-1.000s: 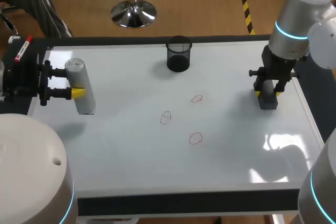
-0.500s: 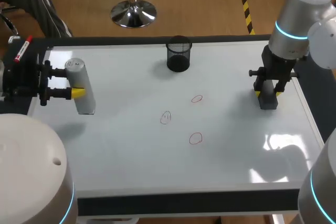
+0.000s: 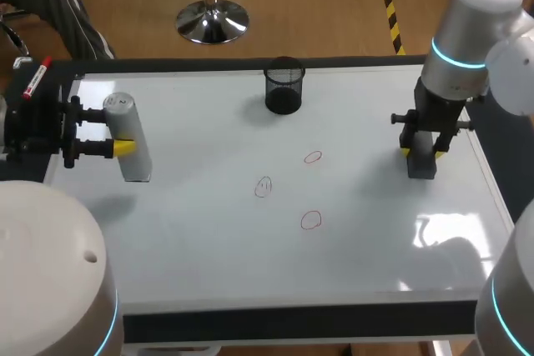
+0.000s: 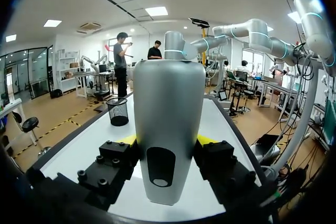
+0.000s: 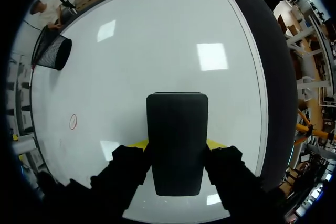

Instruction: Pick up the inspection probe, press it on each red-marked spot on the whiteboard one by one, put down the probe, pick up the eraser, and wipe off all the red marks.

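Status, left side: left gripper (image 3: 125, 136) coming in level from left, clamped on silver probe (image 3: 133, 160), one yellow-tipped finger against each flank, confirmed in left wrist view. Probe over left part of whiteboard (image 3: 209, 256), somewhat toward far edge. Upright, crosswise to fingers, flat cap end up, narrower end down toward board. Dark oval window on probe body facing wrist camera. Lower end touching surface or just above it: cannot tell

Right side: right gripper (image 3: 423, 154) pointing straight down, grasping black eraser (image 3: 421, 167) from two sides. Yellow tips just visible past both long edges of block in right wrist view. Eraser over right part of board, near right edge, upright below fingers. Contact with surface: cannot tell

Marks, all three intact, in middle of board between probe and eraser:
- far red mark (image 3: 313, 157), closest of the three to eraser
- left red mark (image 3: 264, 187), a bit nearer and to left
- near red mark (image 3: 310, 220), almost in line with far one

All well apart from probe and from eraser

Extras: black mesh cup (image 3: 284, 86) upright at far middle of board, apart from marks and from both grippers
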`<state>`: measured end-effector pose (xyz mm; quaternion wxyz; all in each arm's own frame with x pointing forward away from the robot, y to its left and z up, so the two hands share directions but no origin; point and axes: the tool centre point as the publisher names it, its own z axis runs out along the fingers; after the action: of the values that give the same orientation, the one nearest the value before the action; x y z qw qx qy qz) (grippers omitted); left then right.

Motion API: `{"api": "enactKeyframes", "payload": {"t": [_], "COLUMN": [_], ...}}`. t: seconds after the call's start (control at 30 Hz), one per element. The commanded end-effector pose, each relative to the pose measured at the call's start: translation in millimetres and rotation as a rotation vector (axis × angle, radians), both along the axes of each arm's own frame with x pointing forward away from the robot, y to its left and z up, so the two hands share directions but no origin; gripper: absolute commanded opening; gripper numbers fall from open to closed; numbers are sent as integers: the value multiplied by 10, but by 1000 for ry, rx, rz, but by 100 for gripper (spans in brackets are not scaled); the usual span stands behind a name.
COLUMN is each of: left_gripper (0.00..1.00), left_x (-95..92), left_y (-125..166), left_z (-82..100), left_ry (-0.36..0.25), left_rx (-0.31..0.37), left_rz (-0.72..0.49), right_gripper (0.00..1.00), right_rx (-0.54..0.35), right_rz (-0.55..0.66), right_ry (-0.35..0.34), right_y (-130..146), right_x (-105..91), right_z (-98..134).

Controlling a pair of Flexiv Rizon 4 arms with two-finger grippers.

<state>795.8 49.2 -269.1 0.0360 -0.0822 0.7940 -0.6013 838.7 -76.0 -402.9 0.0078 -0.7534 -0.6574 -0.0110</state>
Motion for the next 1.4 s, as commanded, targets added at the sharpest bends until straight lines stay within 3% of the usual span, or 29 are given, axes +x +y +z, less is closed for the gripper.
{"api": "enactKeyframes", "payload": {"t": [0.03,0.67,0.97,1.4], "left_gripper": [0,0,0,0], "left_x": [-7,-7,-7,-7], "left_y": [11,11,11,11], "left_z": [7,7,7,7], "left_ry": [-2,-2,-2,-2], "left_rx": [-2,-2,-2,-2], "left_rz": [-1,-1,-1,-1], "right_gripper": [0,0,0,0], "right_rx": [-15,-44,-41,-48], "right_rz": [-3,6,21,40], "right_ry": [-27,-42,-14,-11], "right_y": [72,654,1043,1515], "right_x": [-169,-474,-576,-603], "right_z": [89,233,228,208]}}
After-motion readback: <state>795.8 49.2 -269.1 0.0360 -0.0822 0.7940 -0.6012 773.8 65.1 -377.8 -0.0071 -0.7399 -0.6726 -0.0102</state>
